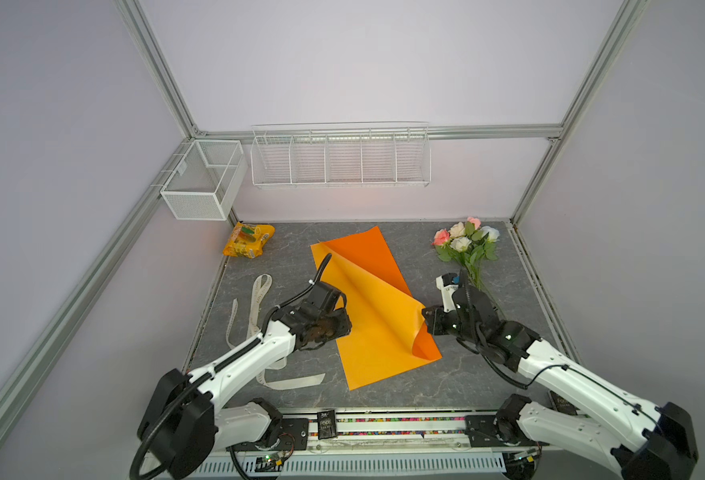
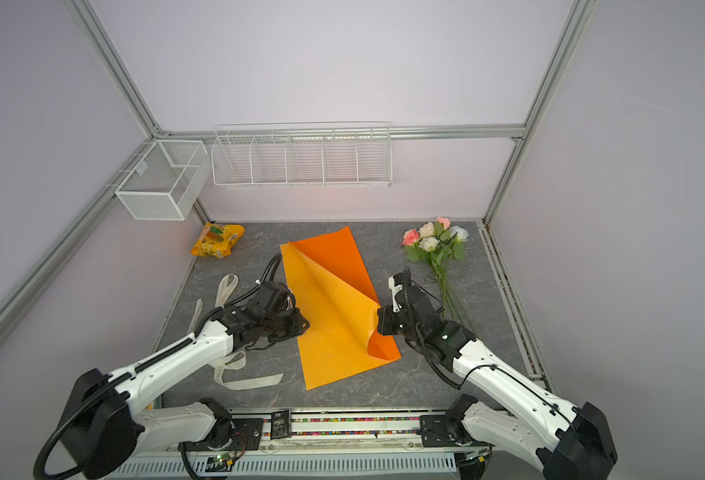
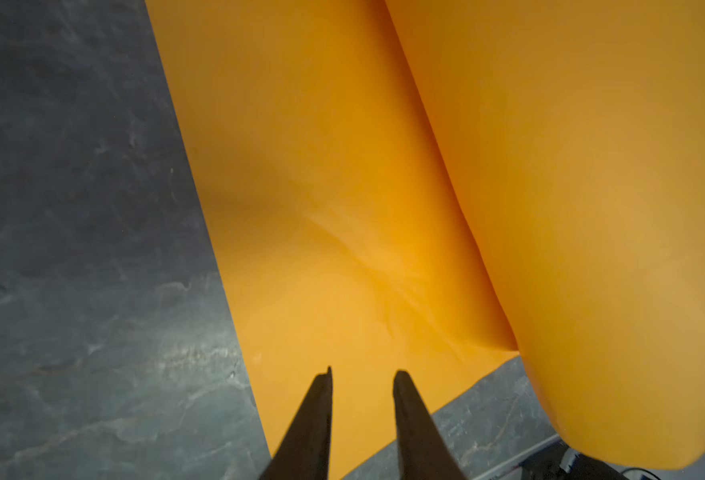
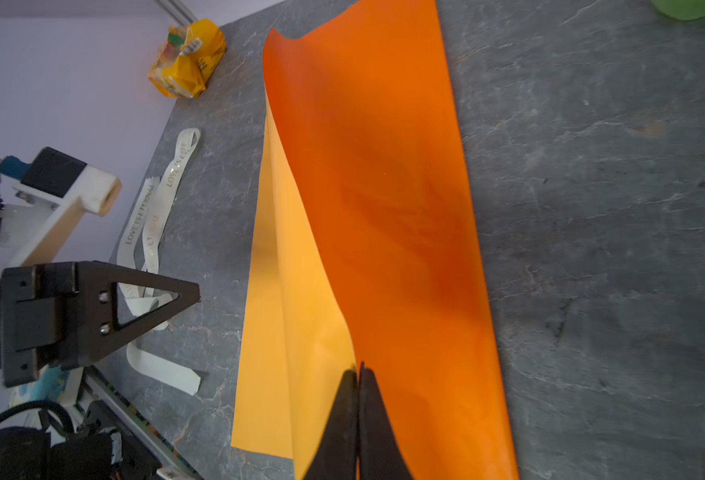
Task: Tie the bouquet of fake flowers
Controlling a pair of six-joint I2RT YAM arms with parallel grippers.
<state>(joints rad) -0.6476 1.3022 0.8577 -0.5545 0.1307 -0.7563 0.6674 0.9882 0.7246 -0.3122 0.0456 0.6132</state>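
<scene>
Pressed together, the jaws of the right gripper [image 4: 359, 369] pinch the lifted long edge of the orange paper wrap [image 4: 384, 187], while the left gripper [image 3: 365, 372] hovers over the flat half with jaws slightly spread and empty. Laying out the wrap seems the step in hand; next the sheet must go flat and the bouquet of fake flowers [image 1: 463, 244], lying at the right of both top views well apart from it, be brought on. Its stem ends run under the right arm, a cream ribbon [image 1: 300, 380] lies left of the sheet and a snack packet [image 1: 247, 241] upper left.
</scene>
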